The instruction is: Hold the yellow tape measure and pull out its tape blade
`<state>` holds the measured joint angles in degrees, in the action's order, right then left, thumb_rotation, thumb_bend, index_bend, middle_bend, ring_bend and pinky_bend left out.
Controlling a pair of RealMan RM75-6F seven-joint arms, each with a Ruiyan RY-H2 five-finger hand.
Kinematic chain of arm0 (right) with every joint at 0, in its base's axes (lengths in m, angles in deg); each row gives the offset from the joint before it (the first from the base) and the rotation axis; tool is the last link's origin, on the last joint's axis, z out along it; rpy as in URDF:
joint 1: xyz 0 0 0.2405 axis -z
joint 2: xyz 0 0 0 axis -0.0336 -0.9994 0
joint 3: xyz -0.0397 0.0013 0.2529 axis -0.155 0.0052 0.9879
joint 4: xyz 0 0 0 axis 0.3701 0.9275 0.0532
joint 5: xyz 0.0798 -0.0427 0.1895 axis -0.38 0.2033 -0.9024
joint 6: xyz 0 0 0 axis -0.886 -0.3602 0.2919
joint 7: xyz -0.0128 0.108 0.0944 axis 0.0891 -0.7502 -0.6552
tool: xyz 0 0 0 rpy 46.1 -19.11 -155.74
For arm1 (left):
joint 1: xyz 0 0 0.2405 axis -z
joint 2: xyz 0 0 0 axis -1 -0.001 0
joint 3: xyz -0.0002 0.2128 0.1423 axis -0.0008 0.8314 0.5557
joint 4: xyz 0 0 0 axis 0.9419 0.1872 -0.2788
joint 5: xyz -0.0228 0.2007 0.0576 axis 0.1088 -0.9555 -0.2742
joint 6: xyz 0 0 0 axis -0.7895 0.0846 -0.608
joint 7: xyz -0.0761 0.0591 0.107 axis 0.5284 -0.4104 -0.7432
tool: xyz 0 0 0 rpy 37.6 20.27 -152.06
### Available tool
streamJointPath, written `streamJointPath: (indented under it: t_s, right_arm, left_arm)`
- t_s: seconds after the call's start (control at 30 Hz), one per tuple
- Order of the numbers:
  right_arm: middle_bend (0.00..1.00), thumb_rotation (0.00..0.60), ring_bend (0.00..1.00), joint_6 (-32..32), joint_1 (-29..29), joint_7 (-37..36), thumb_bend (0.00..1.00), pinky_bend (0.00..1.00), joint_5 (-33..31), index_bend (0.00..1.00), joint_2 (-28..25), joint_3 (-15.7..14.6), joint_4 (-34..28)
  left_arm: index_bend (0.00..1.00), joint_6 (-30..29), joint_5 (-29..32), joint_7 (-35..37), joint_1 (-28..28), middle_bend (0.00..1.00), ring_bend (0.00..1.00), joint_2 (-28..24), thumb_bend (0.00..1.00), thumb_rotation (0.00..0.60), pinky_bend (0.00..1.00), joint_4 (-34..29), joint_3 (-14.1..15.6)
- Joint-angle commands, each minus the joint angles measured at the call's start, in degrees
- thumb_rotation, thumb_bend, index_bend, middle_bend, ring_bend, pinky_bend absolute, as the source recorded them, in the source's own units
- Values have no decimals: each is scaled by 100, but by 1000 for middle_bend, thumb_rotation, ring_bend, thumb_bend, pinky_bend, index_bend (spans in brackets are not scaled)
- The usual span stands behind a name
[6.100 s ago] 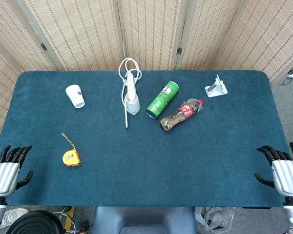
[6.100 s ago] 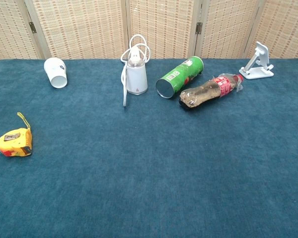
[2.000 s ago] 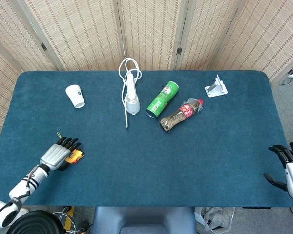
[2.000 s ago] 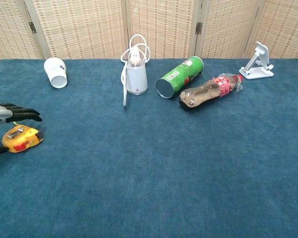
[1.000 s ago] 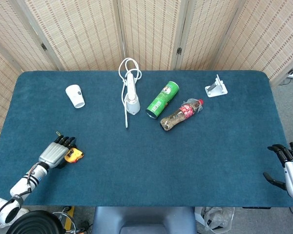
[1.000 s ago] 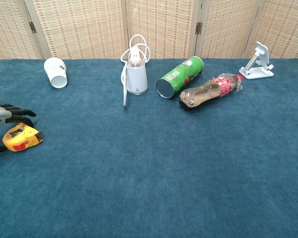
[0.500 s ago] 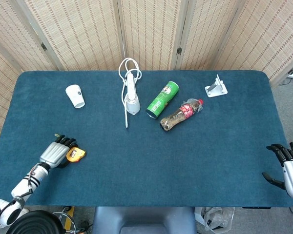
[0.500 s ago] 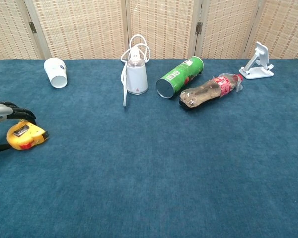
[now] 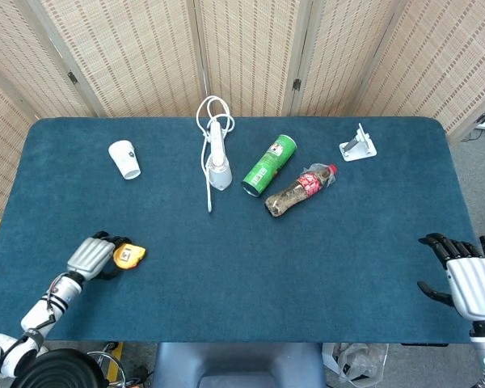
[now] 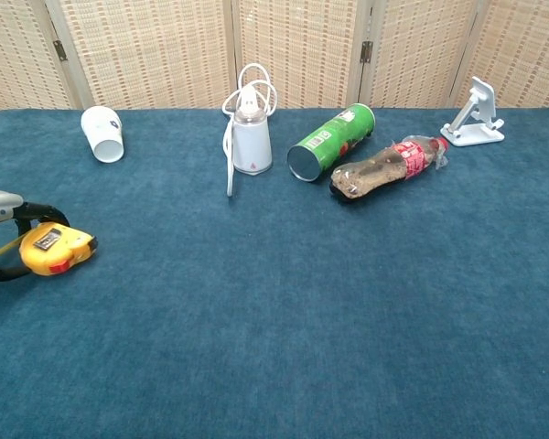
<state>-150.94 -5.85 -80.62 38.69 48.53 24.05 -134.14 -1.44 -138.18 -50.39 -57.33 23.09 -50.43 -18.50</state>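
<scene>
In the head view the left hand [image 9: 91, 256] sits at about eight o'clock on the blue table [image 9: 242, 275], its fingers curled around the yellow tape measure [image 9: 129, 255], which juts from the hand toward three o'clock. The right hand [image 9: 462, 279] rests at roughly four o'clock by the table edge, fingers spread and holding nothing. A white cup [image 9: 125, 158], a white corded device [image 9: 217, 158], a green can [image 9: 269, 165], a plastic bottle [image 9: 299, 191] and a white stand [image 9: 357, 144] lie across the far half.

The chest view shows the left hand [image 10: 5, 233] only partly, at the nine o'clock edge, dark fingers wrapped behind the tape measure [image 10: 53, 250], with its metal clip visible on top. The right hand does not appear there.
</scene>
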Motion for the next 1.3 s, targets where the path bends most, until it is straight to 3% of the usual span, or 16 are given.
streamJointPath:
  t_s: [0.03,0.33,0.6,0.87,1.3]
  right_arm:
    - [268,600,309,22,-19,0,178,299,1,248,-13,-3,-19]
    - [269,600,318,468,-346,-150,178,299,189,248,-195,-24,-325]
    - [297,600,360,1515,-1182,-339,177,299,185,248,-381,202,-843]
    - [333,600,405,2826,-2243,-568,178,307,-400,248,-246,613,-1114]
    - [509,600,614,4622,-3933,-734,178,366,-1927,259,252,1263,-991]
  left_arm:
    - [562,55,34,349,17,484,443,-40,418,600,227,-104,-55]
    - [577,42,-3,987,94,516,468,-271,420,600,238,-551,-191]
    - [577,-94,186,838,161,526,472,-745,422,600,243,-1598,-450]
    - [577,-149,671,442,195,526,470,-1215,422,600,224,-2795,-726]
    - [577,-442,1465,-562,372,526,465,-1290,423,600,211,-3726,-1112]
